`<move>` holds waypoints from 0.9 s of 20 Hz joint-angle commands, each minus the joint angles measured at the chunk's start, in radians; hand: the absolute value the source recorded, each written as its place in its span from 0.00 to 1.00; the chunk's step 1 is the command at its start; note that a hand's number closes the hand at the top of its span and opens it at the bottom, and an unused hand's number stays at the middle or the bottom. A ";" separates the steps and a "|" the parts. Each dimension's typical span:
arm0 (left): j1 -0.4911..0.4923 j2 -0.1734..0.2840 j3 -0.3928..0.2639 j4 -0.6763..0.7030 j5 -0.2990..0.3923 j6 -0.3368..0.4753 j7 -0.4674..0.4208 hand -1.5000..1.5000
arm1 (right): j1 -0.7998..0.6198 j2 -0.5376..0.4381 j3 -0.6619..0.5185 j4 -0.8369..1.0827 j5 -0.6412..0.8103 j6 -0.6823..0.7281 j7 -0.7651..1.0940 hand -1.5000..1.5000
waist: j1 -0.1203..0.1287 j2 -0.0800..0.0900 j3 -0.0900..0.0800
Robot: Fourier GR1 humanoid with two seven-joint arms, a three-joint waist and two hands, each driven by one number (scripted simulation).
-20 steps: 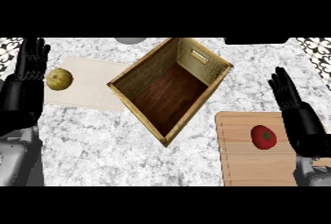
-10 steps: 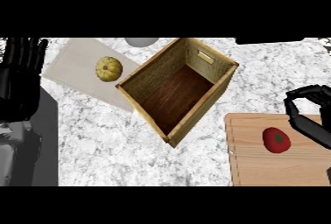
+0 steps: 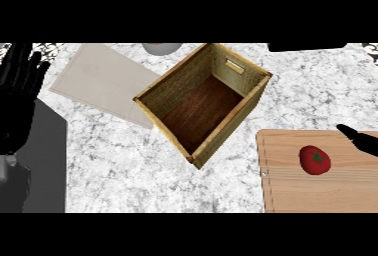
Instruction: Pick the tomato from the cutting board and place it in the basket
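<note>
A red tomato (image 3: 315,160) with a green stem lies on the wooden cutting board (image 3: 295,195) at the lower right. Only a small black tip of my right hand (image 3: 357,138) shows at the right edge, just up and to the right of the tomato and apart from it. The basket (image 3: 167,83), a deep woven box with a dark wooden floor, stands in the middle, turned at an angle, and nothing lies in it. My left hand (image 3: 19,95) rests open at the left edge, fingers up, far from the tomato.
A pale mat (image 3: 103,82) lies flat to the left of the basket, partly under its corner. A grey round object (image 3: 162,48) peeks in at the top edge. A dark shape (image 3: 306,46) sits at the top right. A grey strip (image 3: 44,165) runs along the counter's left side.
The view has shifted so the board and basket sit slightly further right. My right hand has slid mostly out past the right edge. The yellow round thing on the mat no longer shows.
</note>
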 commanded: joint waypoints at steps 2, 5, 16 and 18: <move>0.101 0.006 -0.028 0.070 -0.034 -0.020 0.044 0.50 | 0.058 -0.136 0.019 0.024 0.092 0.063 0.134 0.00 | -0.024 0.064 -0.110; 0.152 0.038 -0.019 -0.008 -0.007 -0.012 0.069 0.50 | 0.095 -0.224 0.079 0.034 0.116 0.187 0.217 0.00 | -0.021 0.071 -0.114; 0.248 0.098 -0.035 -0.132 0.013 0.029 0.121 0.50 | 0.108 -0.366 0.146 -0.056 0.001 0.485 0.419 0.00 | -0.037 0.061 -0.109; 0.260 0.086 -0.058 -0.130 0.019 0.049 0.123 0.50 | 0.102 -0.346 0.159 -0.090 -0.014 0.484 0.440 0.00 | -0.055 0.064 -0.108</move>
